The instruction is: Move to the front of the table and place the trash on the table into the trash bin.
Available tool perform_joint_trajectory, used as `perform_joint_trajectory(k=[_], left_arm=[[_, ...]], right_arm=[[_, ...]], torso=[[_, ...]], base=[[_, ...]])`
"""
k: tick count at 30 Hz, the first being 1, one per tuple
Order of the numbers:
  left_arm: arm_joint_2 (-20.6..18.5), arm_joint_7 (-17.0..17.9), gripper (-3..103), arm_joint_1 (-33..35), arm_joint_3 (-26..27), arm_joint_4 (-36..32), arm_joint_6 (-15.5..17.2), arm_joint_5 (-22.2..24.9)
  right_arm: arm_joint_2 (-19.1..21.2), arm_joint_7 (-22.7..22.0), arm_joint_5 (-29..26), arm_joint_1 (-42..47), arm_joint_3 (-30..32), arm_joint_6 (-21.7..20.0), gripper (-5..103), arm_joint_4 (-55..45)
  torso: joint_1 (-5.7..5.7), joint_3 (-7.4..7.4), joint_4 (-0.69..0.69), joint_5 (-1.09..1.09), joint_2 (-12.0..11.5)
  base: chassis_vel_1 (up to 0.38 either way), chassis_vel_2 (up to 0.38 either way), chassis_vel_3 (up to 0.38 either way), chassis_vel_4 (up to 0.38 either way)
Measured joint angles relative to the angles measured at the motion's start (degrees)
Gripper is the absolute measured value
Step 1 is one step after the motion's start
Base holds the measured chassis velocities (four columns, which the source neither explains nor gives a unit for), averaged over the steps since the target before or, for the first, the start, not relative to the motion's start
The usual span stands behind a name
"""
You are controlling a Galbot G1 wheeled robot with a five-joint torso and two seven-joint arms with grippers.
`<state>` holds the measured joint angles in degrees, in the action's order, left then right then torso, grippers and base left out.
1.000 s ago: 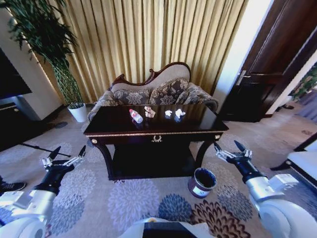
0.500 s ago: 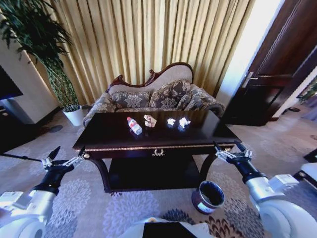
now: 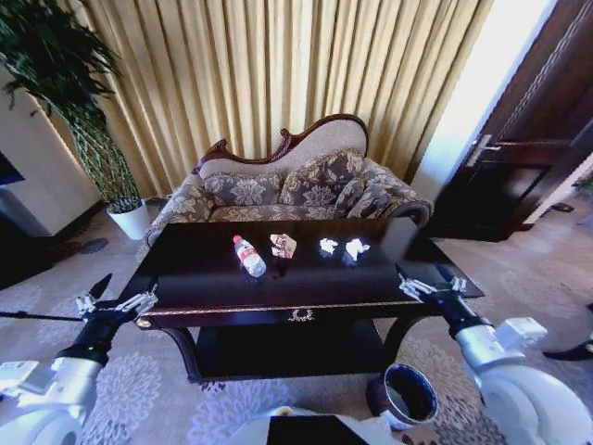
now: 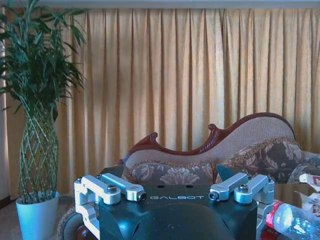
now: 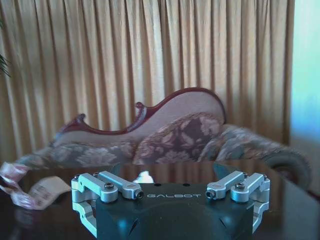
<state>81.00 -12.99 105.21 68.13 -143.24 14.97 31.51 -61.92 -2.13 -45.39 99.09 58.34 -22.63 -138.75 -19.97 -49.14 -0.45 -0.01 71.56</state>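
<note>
The dark worktop (image 3: 306, 287) stands directly ahead, with the sofa (image 3: 287, 185) behind it. On it lie a clear bottle (image 3: 248, 256), a pinkish wrapper wad (image 3: 283, 245) and white paper wads (image 3: 356, 247) — all near its far half. The trash bin (image 3: 408, 397) sits on the carpet by the right front leg. The left hand (image 3: 119, 297) and right hand (image 3: 428, 281) hover at the worktop's front corners — both spread wide, holding nothing.

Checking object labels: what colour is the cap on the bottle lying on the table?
Red. The bottle cap shows best in the head view, at the end facing the sofa.
</note>
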Motion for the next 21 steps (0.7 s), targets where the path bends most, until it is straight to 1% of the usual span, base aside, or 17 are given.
perform_joint_trajectory(k=[2,4,5,7,10,11,13,14,15,17,18,19,20,21], left_arm=[[-0.2,0.1,100,0.4,0.4,0.0,-0.1,0.2],[-0.2,0.4,100,0.8,0.5,0.0,-0.3,0.2],[-0.2,0.4,100,0.8,0.5,0.0,-0.3,0.2],[-0.1,0.7,100,1.3,0.5,0.0,-0.5,0.2],[-0.2,1.0,100,1.6,0.5,0.0,-1.9,0.4],[-0.2,1.0,100,1.6,0.5,0.0,-1.9,0.4],[-0.2,1.4,100,1.4,0.5,0.0,-2.1,0.5],[-0.3,1.9,100,1.2,0.4,0.0,-2.1,0.6],[-0.3,1.9,100,1.2,0.4,0.0,-2.1,0.6],[-0.3,3.1,100,1.0,0.1,0.0,-1.9,0.6],[-0.2,3.3,100,1.0,0.1,0.0,-1.8,0.7],[-0.1,3.5,100,0.9,0.1,0.0,-1.5,0.7],[-0.1,3.5,100,0.9,0.1,0.0,-1.5,0.7],[0.1,3.5,100,0.8,0.1,0.0,-1.2,0.7]], right_arm=[[3.3,-2.5,-7.0,-3.7,-0.9,-4.4,100,1.2],[5.8,-3.7,-10.4,-6.6,-2.1,-6.3,100,2.7],[5.8,-3.7,-10.4,-6.6,-2.1,-6.3,100,2.7],[8.1,-4.0,-11.5,-9.2,-4.4,-7.2,100,5.2],[11.4,-4.1,-11.3,-14.1,-8.1,-7.3,100,9.6],[11.4,-4.1,-11.3,-14.1,-8.1,-7.3,100,9.6],[12.7,-4.1,-10.8,-16.9,-10.2,-7.3,100,11.7],[13.6,-4.1,-10.5,-19.2,-11.7,-7.4,100,13.1],[13.6,-4.1,-10.5,-19.2,-11.7,-7.4,100,13.1],[15.2,-4.9,-10.1,-23.7,-15.7,-8.3,100,15.4],[15.5,-5.1,-10.0,-24.6,-16.7,-8.4,100,15.8],[16.2,-5.6,-9.6,-26.9,-19.0,-8.7,100,16.8],[16.2,-5.6,-9.6,-26.9,-19.0,-8.7,100,16.8],[16.9,-5.7,-9.2,-28.5,-21.3,-8.8,100,17.7]], torso=[[0.00,0.00,0.01,0.01,0.0],[0.00,-0.01,0.04,0.01,0.0],[0.00,-0.01,0.04,0.01,0.0],[-0.05,-0.04,0.02,0.01,0.0],[-0.09,-0.05,0.02,0.01,-0.1],[-0.09,-0.05,0.02,0.01,-0.1],[-0.09,-0.04,0.00,0.01,0.0],[-0.08,-0.04,0.02,0.00,0.0],[-0.08,-0.04,0.02,0.00,0.0],[-0.06,-0.03,0.01,0.02,0.0],[-0.07,-0.03,0.01,0.01,0.0],[-0.07,-0.04,0.02,0.01,0.0],[-0.07,-0.04,0.02,0.01,0.0],[-0.07,-0.04,0.02,0.00,0.0]], base=[[0.043,-0.056,-0.053,0.052],[0.016,-0.030,-0.013,0.027],[0.000,0.000,0.000,0.000],[0.000,0.000,0.000,0.000],[0.000,0.000,0.000,0.000],[0.000,0.000,0.000,0.000],[0.000,0.000,0.000,0.000],[0.000,0.000,0.000,0.000],[0.000,0.000,0.000,0.000],[0.000,0.000,0.000,0.000],[0.000,0.000,0.000,0.000],[0.000,0.000,0.000,0.000],[0.000,0.000,0.000,0.000],[0.000,0.000,0.000,0.000]])
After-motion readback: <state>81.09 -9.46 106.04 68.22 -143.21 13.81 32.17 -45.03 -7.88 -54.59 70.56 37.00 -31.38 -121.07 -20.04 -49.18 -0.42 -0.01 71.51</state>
